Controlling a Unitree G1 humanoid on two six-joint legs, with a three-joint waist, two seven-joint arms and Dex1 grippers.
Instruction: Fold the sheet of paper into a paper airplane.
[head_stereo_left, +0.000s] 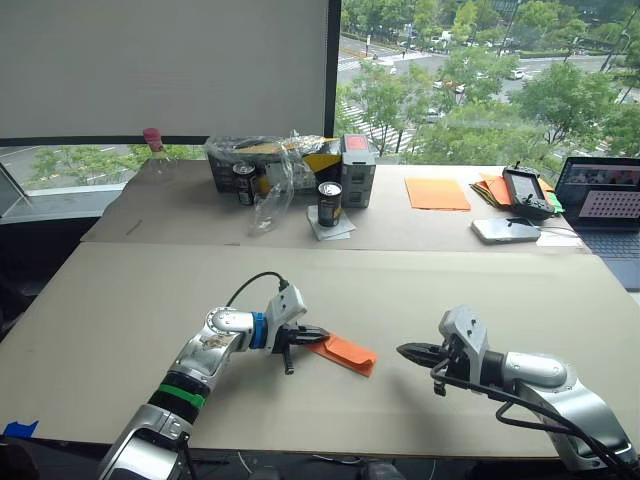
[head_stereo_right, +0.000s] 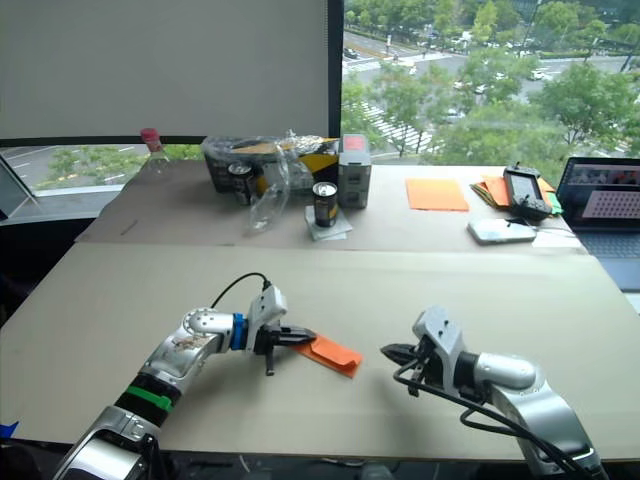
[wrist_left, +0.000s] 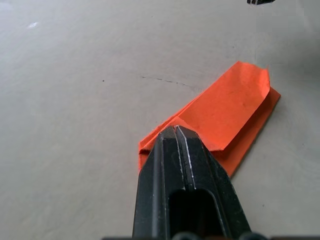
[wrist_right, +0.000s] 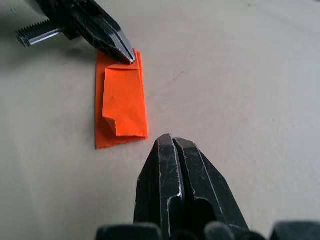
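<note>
A folded orange sheet of paper (head_stereo_left: 343, 352), a small layered wedge, lies flat on the pale worktop (head_stereo_left: 120, 300) between the two arms. The left end effector (head_stereo_left: 320, 334) has its black fingers pressed together, the tips touching the near end of the wedge. The right end effector (head_stereo_left: 404, 351), fingers also pressed together, sits near the paper without touching it.

Looks like an upper-floor office or lab: big window (head_stereo_left: 480, 70) over treetops and streets, cardboard-covered worktop (head_stereo_left: 120, 300), open laptop (head_stereo_left: 605, 200), handheld controller (head_stereo_left: 524, 190), drink cans (head_stereo_left: 329, 203).
</note>
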